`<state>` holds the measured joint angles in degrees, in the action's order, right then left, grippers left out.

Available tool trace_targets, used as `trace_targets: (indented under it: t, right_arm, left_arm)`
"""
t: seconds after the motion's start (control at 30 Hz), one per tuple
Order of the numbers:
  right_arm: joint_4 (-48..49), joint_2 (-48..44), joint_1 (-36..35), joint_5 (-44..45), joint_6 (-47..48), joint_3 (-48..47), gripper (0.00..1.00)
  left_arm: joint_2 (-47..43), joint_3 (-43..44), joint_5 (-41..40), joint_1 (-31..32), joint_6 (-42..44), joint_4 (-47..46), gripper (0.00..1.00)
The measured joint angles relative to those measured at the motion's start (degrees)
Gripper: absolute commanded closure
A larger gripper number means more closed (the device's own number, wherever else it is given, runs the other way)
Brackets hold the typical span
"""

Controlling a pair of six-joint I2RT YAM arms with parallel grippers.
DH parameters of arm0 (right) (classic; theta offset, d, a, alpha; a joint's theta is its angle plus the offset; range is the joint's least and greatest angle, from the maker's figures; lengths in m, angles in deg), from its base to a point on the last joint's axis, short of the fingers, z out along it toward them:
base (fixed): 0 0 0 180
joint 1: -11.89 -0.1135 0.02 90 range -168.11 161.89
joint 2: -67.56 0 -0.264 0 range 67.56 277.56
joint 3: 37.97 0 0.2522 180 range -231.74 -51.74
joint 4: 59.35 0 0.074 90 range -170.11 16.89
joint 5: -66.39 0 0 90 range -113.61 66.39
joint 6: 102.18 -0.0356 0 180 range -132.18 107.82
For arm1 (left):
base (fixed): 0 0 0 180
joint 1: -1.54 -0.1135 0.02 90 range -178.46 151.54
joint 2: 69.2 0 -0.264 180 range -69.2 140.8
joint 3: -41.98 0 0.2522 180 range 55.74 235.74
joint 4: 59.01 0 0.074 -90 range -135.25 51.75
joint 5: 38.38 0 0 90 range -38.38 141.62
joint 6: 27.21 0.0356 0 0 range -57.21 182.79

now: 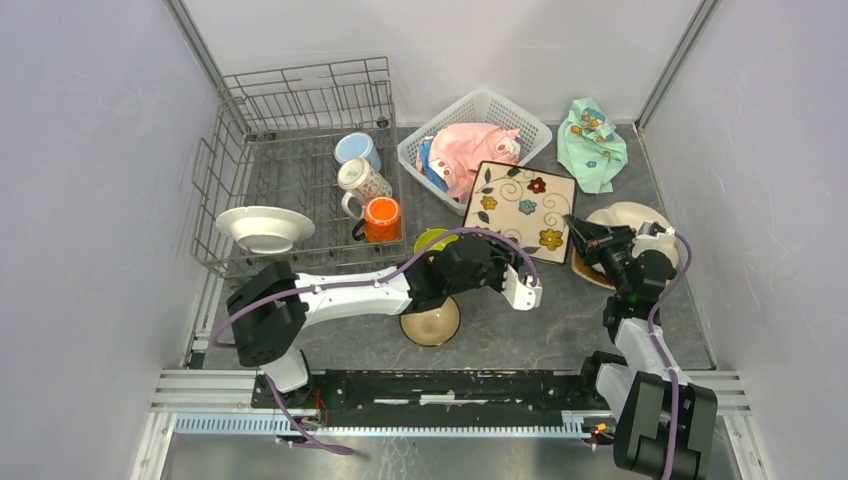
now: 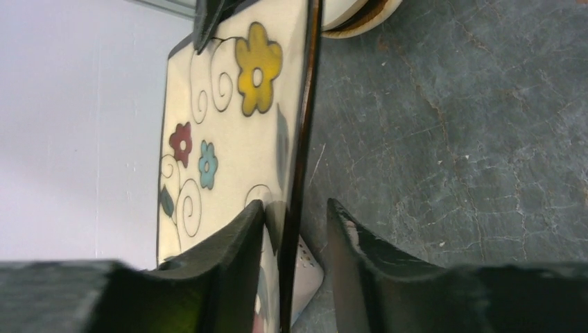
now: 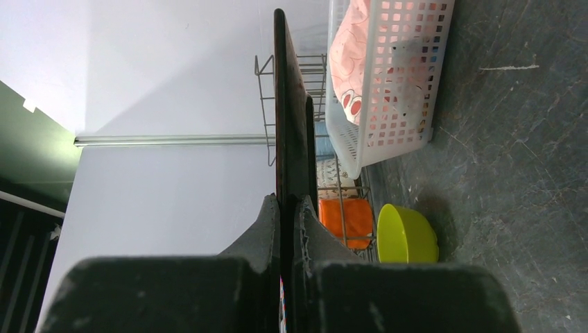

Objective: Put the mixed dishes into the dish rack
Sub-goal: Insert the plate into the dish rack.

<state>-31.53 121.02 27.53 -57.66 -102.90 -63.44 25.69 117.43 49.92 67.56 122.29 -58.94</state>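
The dark-rimmed square plate (image 1: 520, 205) with painted flowers hangs above the table beside the white basket. My right gripper (image 1: 582, 232) is shut on the middle of its right edge, and the plate (image 3: 288, 104) shows edge-on between those fingers (image 3: 286, 198). My left gripper (image 1: 525, 275) is at the plate's near edge. It is open and straddles the rim (image 2: 296, 205). One finger lies close against the flowered face (image 2: 229, 139) and the other stands apart from the underside. The dish rack (image 1: 300, 100) at the back left holds three mugs and a white plate (image 1: 264, 228).
A lime-green bowl (image 1: 430, 240) sits next to the rack. A tan bowl (image 1: 430, 322) lies under my left arm. The white lattice basket (image 1: 480, 105) holds a pink cloth (image 1: 470, 150). A mint-green cloth (image 1: 592, 140) is at the back right. Cream plates (image 1: 630, 215) sit under my right arm.
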Motion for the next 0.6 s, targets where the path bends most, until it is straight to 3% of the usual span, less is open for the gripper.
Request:
trace_targets:
  t: [0.2, 0.4, 0.5, 0.6]
  right_arm:
    - [-0.3, 0.0, -0.2, 0.3, 0.5, 0.6, 1.00]
    - [-5.0, -1.2, -0.2, 0.6, 0.8, 1.0, 0.96]
    - [-7.1, -2.6, -0.2, 1.0, 2.0, 1.0, 0.86]
    - [-9.3, -4.5, -0.2, 1.7, 4.0, 1.0, 0.69]
  left_arm:
    - [0.2, 0.9, -1.0, 0.0, 0.9, -0.3, 0.96]
    - [0.2, 1.0, -0.9, -0.1, 1.7, 1.9, 0.98]
    - [0.1, 1.9, 0.4, -0.7, 1.7, 4.0, 0.98]
    - [-0.1, 3.8, 2.6, -1.8, 1.5, 7.2, 0.98]
